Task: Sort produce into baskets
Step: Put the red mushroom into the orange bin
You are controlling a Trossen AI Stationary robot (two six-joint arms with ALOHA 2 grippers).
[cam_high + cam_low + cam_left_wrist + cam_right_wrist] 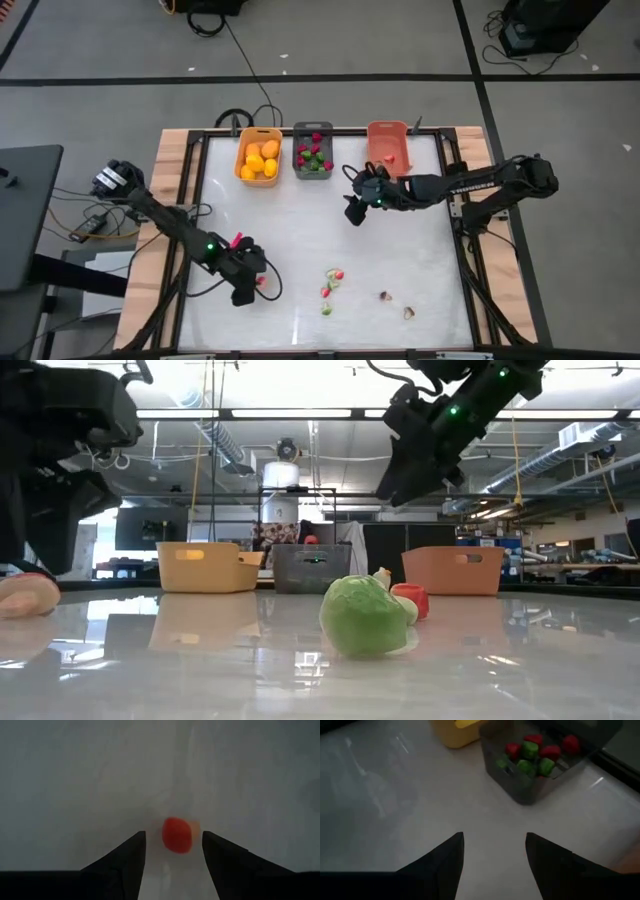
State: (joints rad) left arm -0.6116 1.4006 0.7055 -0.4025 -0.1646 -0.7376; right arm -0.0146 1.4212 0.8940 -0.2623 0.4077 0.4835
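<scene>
The left gripper (173, 851) is hanging over the white surface (300, 235) with its fingers (125, 860) apart, and a small red piece (177, 834) is lying on the surface just ahead of the fingertips, centred in the gap but not yet between them. To do this pick well, the fingers probably need to be going lower and a little forward until the piece is sitting squarely between them, then closing gently so the rounded toy is not squirting out sideways. The left arm is reaching low from its side, wrist bent down toward the near part of the surface.

The right gripper (495, 851) is hovering empty with its fingers parted, in the air just short of the dark grey basket (313, 152), which is holding red and green pieces. The yellow-orange basket (258, 158) and the salmon-coral basket (389, 146) are standing either side of it. More loose produce (332, 285) is waiting well away from both sets of fingers.
</scene>
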